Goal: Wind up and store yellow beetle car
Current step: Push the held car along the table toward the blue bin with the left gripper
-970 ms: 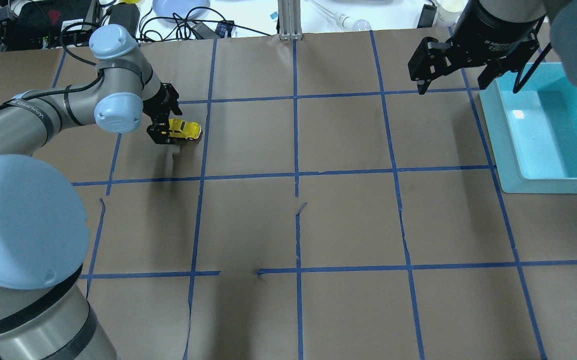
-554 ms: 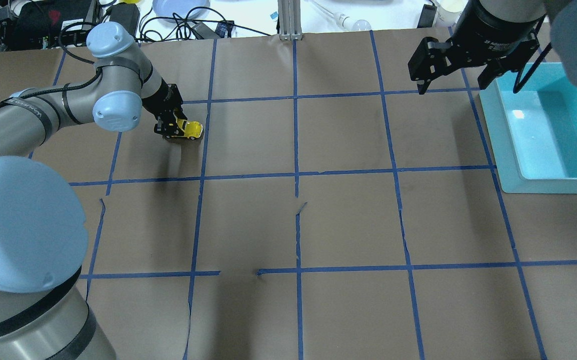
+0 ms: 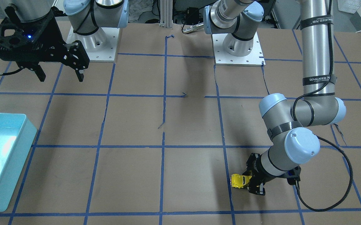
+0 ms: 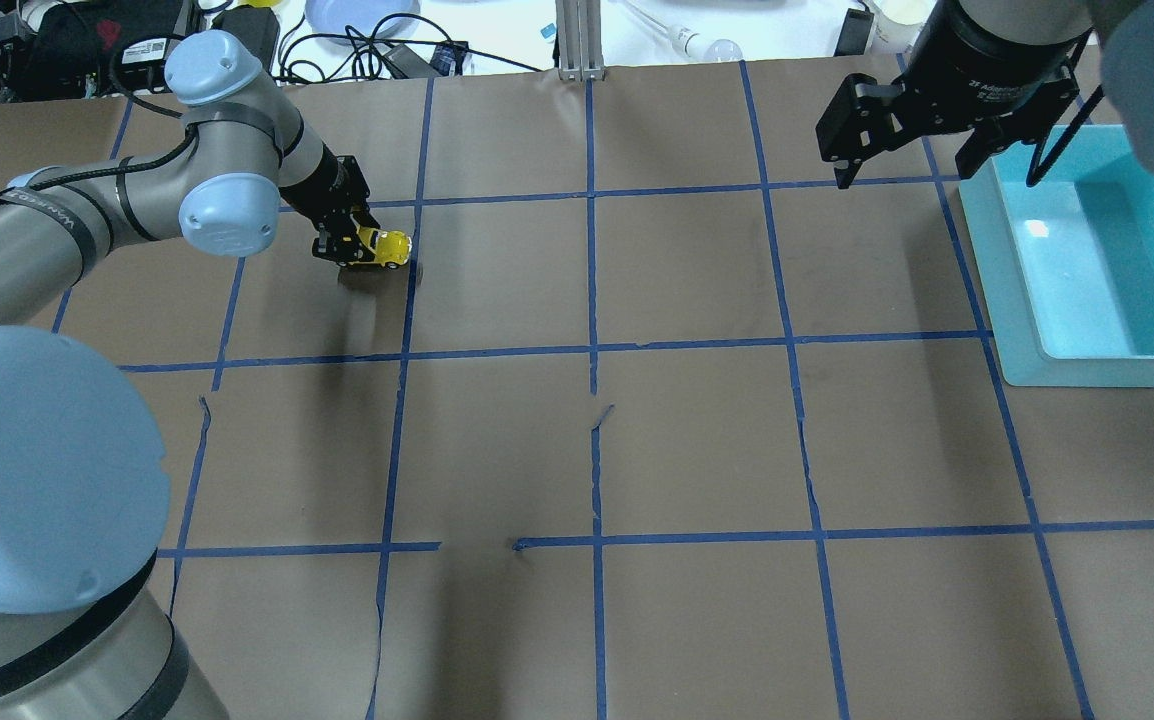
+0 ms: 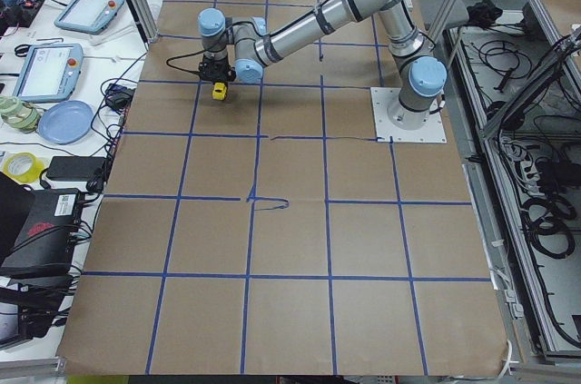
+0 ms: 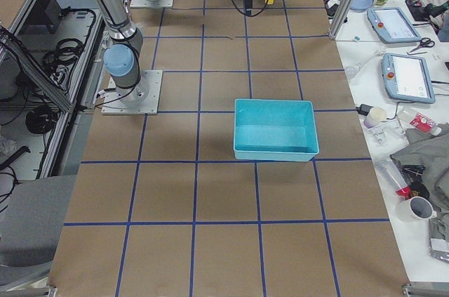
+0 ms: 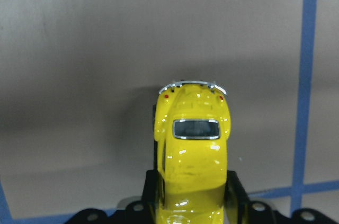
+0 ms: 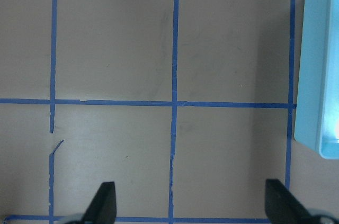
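The yellow beetle car [image 4: 384, 246] sits low at the brown table, on the far left of the overhead view. My left gripper [image 4: 355, 247] is shut on one end of it, and the other end sticks out past the fingers. The left wrist view shows the car [image 7: 193, 144] from above between the fingers [image 7: 237, 195], with its chrome bumper pointing away. The car [image 3: 237, 180] and left gripper [image 3: 251, 183] also show in the front-facing view. My right gripper [image 4: 937, 172] hangs open and empty beside the teal bin [image 4: 1022, 330].
The teal bin [image 3: 27, 131] is empty and stands at the table's right side, far from the car. Blue tape lines grid the brown paper, which has small tears. Cables, a plate and tablets lie beyond the far edge.
My left gripper has shifted slightly toward the far edge and right, its wrist turning, with the car moving along in its grip. The right arm has not moved.
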Controlling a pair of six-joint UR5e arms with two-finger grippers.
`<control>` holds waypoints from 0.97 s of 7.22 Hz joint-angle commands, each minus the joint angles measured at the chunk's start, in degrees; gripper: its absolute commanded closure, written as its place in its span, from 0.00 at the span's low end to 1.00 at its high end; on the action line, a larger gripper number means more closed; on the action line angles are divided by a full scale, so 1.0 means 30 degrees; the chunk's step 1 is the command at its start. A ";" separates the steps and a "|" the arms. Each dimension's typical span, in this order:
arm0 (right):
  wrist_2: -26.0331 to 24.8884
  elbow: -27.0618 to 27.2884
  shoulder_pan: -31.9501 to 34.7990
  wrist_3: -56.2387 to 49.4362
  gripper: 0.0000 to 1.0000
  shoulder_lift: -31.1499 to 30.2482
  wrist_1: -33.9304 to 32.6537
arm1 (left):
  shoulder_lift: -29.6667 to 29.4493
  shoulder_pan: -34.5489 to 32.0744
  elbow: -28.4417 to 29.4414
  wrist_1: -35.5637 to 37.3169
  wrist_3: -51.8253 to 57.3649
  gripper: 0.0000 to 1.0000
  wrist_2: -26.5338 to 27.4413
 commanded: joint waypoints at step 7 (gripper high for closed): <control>0.0000 0.0000 0.0000 0.0000 0.00 0.0026 -0.0006 | -0.0735 -0.1324 -0.0277 0.0213 -0.3922 1.00 -0.1686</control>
